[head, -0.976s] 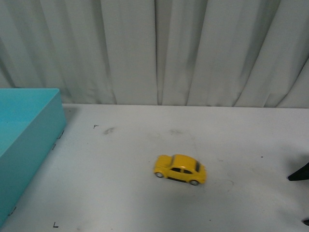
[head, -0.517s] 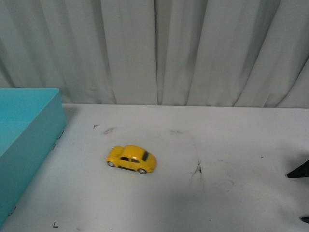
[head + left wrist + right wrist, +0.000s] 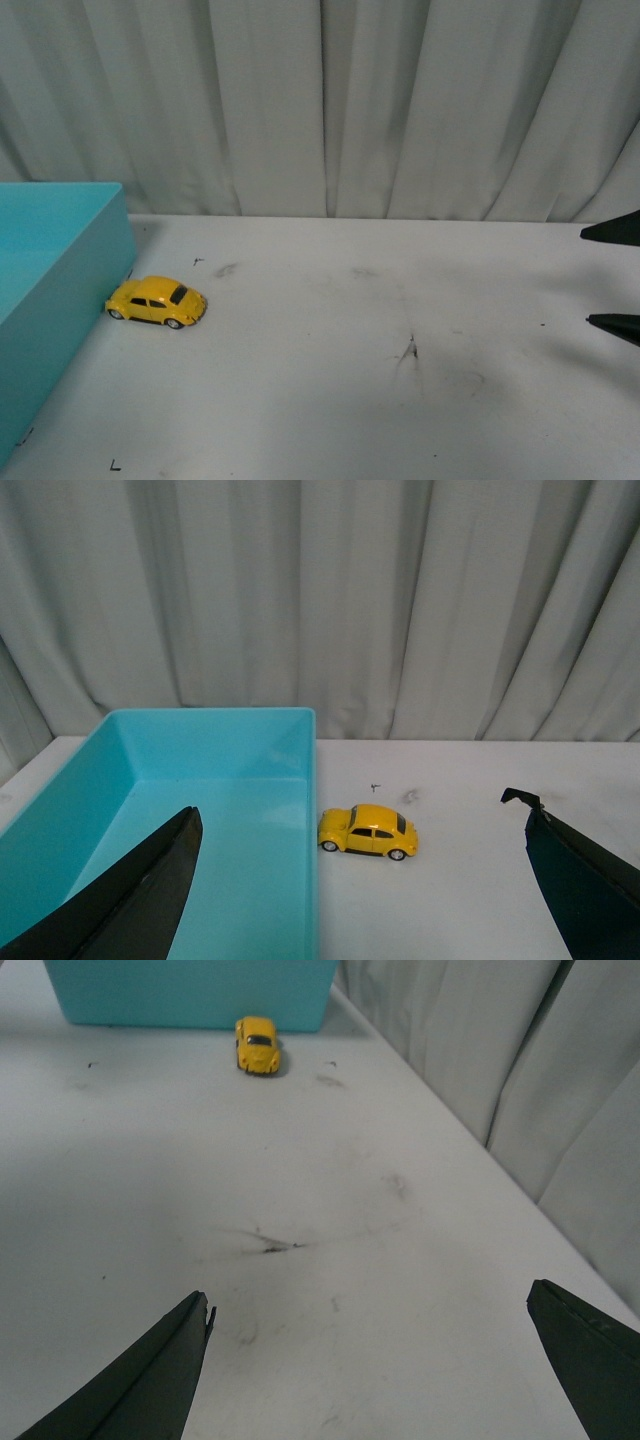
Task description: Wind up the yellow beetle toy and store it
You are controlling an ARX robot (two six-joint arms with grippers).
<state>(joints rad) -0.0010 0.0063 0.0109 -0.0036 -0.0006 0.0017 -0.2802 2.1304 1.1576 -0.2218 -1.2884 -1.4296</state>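
Observation:
The yellow beetle toy [image 3: 157, 301] stands on its wheels on the white table, its nose against the side wall of the teal box [image 3: 60, 270]. The left wrist view shows the yellow beetle toy [image 3: 368, 831] just outside the teal box [image 3: 200, 780]. Far off in the right wrist view, the yellow beetle toy [image 3: 258, 1044] rests against the teal box [image 3: 190, 990]. My left gripper [image 3: 360, 900] is held open in front of the box and the car, holding nothing. At the table's right edge my right gripper [image 3: 612, 280] is open and empty, far from the car.
A grey curtain [image 3: 320, 100] closes off the back of the table. Dark scuff marks [image 3: 410, 350] streak the white tabletop near its middle. The teal box is open-topped with nothing inside it.
The yellow car has rolled left across the table, from the middle until it met the teal box. My right gripper's fingertips have risen higher at the right edge.

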